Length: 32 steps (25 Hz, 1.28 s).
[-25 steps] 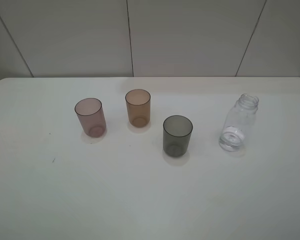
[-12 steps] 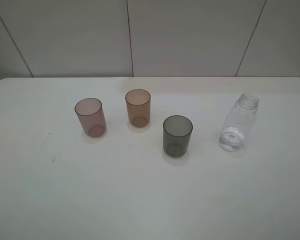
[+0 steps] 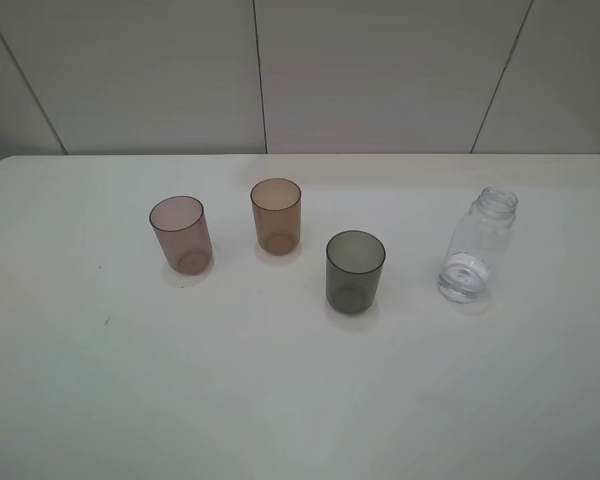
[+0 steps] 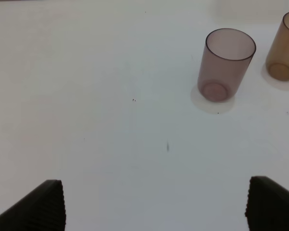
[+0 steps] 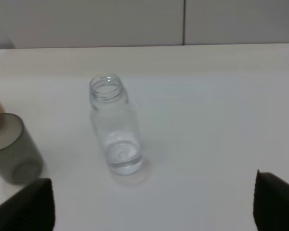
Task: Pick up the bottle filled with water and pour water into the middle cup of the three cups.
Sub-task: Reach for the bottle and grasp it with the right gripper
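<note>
The clear bottle (image 3: 477, 246) stands upright and capless at the table's right; it also shows in the right wrist view (image 5: 114, 133). The amber-brown middle cup (image 3: 277, 215) stands between the pinkish-mauve cup (image 3: 181, 234) on its left and the dark grey cup (image 3: 355, 271) on its right. My left gripper (image 4: 156, 207) is open and empty, with the mauve cup (image 4: 225, 65) and the amber cup (image 4: 285, 47) ahead of it. My right gripper (image 5: 154, 207) is open and empty, short of the bottle, with the grey cup (image 5: 12, 148) to one side. Neither gripper shows in the high view.
The white table (image 3: 280, 400) ends at a grey panelled wall (image 3: 380, 70) behind the cups. Two small dark specks (image 3: 106, 320) lie on the table's left.
</note>
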Each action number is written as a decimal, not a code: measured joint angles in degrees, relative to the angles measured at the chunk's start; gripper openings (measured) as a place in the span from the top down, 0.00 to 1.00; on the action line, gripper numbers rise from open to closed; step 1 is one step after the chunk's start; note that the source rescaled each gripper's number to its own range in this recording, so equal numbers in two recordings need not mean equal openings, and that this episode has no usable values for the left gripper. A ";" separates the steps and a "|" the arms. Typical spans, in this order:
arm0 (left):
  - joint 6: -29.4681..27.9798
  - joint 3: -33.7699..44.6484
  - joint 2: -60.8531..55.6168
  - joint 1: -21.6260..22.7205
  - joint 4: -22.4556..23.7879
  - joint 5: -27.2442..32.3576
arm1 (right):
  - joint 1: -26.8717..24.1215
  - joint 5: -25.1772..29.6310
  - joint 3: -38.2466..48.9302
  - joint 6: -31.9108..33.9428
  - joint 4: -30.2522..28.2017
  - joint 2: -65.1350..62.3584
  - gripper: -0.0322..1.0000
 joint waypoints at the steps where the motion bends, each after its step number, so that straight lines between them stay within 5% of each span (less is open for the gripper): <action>1: 0.00 0.00 0.00 0.00 0.00 0.00 | 0.00 -0.14 0.00 0.00 1.92 1.41 0.21; 8: 0.00 0.00 0.00 0.00 0.00 0.00 | 0.00 -11.86 -2.66 -0.90 10.00 20.75 0.21; 12: 0.00 0.00 0.00 0.00 0.00 -0.02 | 1.03 -21.65 -3.54 -8.30 15.34 35.50 0.21; 16: 0.00 0.00 0.00 0.00 0.00 -0.06 | 8.24 -33.89 -3.54 -12.14 16.96 47.36 0.21; 24: 0.00 0.00 0.00 0.00 0.00 -0.13 | 22.84 -56.33 0.12 -9.37 17.47 58.77 0.21; 32: 0.00 0.00 0.00 0.00 0.00 -0.13 | 29.81 -76.39 14.00 -9.15 20.89 58.92 0.21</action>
